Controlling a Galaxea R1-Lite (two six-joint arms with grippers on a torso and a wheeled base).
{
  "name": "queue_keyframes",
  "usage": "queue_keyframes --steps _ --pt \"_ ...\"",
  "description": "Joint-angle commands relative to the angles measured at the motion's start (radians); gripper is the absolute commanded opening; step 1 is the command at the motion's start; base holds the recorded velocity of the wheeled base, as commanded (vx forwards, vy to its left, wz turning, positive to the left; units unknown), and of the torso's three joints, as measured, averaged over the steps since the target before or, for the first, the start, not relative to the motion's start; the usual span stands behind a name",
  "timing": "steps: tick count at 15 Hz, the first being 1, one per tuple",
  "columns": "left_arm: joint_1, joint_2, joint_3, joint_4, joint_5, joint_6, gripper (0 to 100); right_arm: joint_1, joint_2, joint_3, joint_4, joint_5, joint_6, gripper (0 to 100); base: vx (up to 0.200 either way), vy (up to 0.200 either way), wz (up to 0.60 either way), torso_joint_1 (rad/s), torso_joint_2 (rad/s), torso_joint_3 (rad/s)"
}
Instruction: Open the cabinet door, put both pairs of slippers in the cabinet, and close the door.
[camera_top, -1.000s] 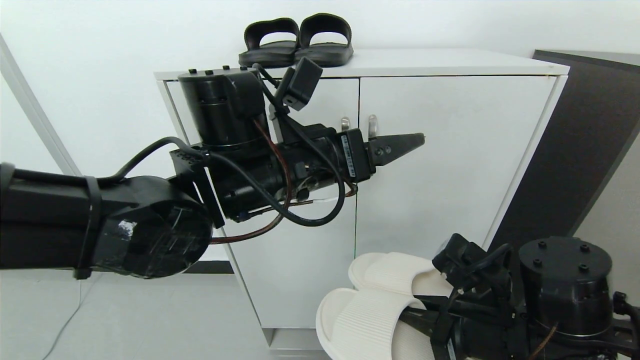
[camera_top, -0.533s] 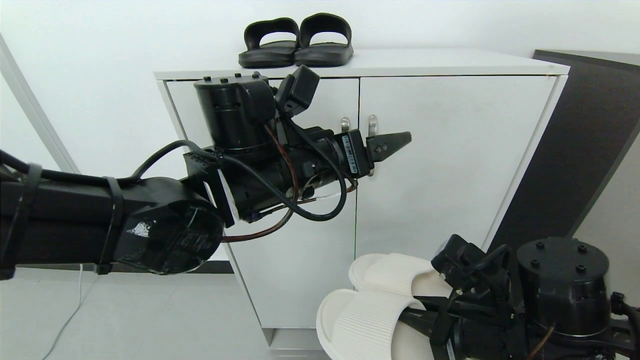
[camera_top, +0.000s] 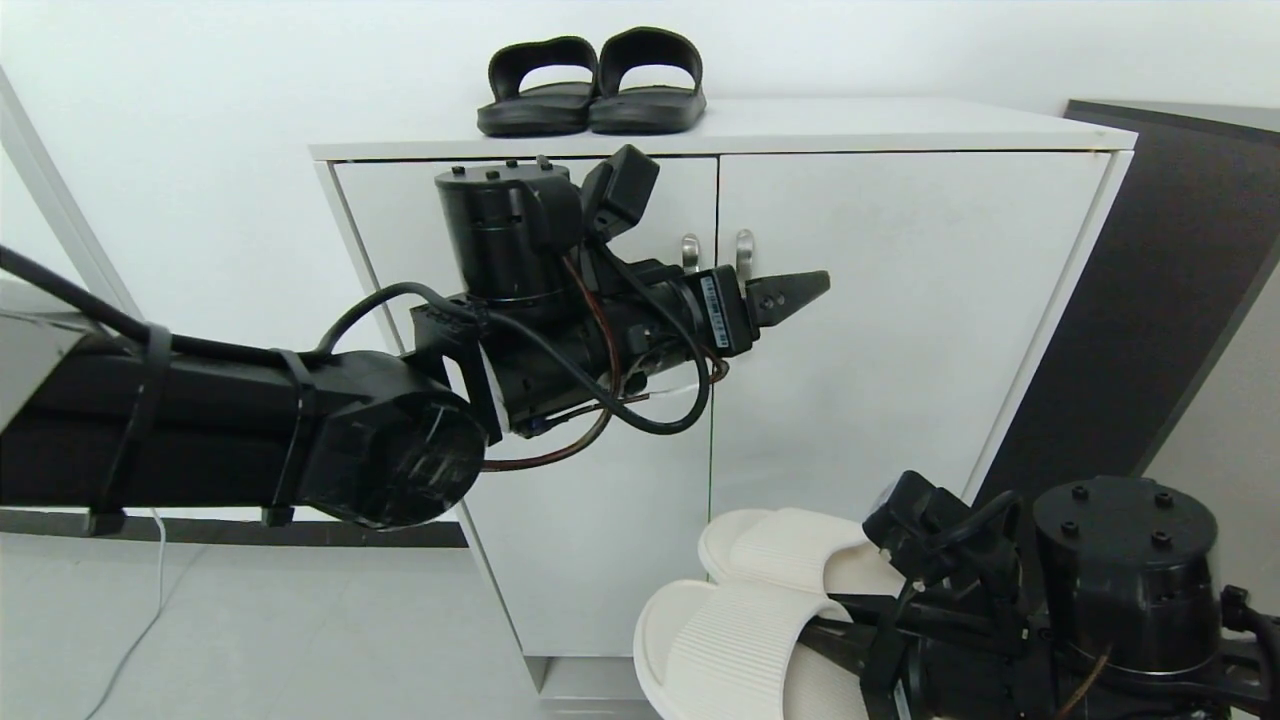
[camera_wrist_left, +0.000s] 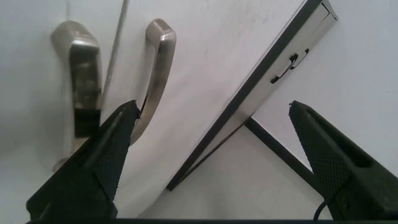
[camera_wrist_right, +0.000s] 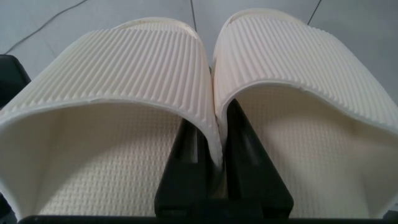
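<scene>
Left gripper spread wide, finger beside right-door handle. Straddle handle, clamp, pull along hinge arc. Right gripper pinching white slippers, keep clear of door.

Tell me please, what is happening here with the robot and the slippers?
The robot seems about to open the cabinet. Its left gripper, open, is up at the door handles, and both doors are shut. The right gripper holds the white slippers low in front of the cabinet. The black slippers sit on the cabinet's top.
</scene>
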Motion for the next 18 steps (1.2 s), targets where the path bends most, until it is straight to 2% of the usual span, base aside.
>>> queue_keyframes --steps 1,5,6,8,11,18 --pt "0.0 0.054 -0.039 -0.001 0.003 0.0 100 0.001 0.002 0.001 -0.001 0.001 0.0 0 0.0 0.0 0.0 0.0 0.0 0.0" --pt "0.0 0.088 -0.071 -0.003 0.003 -0.002 100 0.001 0.007 0.003 -0.011 0.001 0.0 0 0.0 0.0 0.0 0.0 0.0 0.0" --pt "0.0 0.085 -0.068 -0.004 0.003 -0.003 0 0.001 0.007 0.009 -0.011 0.001 -0.001 0 0.0 0.0 0.0 0.0 0.0 0.0" --pt "0.0 0.076 -0.045 -0.01 0.005 -0.002 0 0.001 0.005 0.01 -0.011 0.001 -0.001 0 0.0 0.0 0.0 0.0 0.0 0.0" --pt "-0.006 -0.018 0.058 -0.038 0.005 0.001 0 0.003 -0.007 0.032 -0.022 0.054 -0.001 0 0.0 0.0 0.0 0.0 0.0 0.0" --pt "-0.113 -0.231 0.248 -0.038 0.006 0.004 0 0.006 -0.07 0.104 -0.03 0.218 -0.058 0 0.0 0.0 0.0 0.0 0.0 0.0"
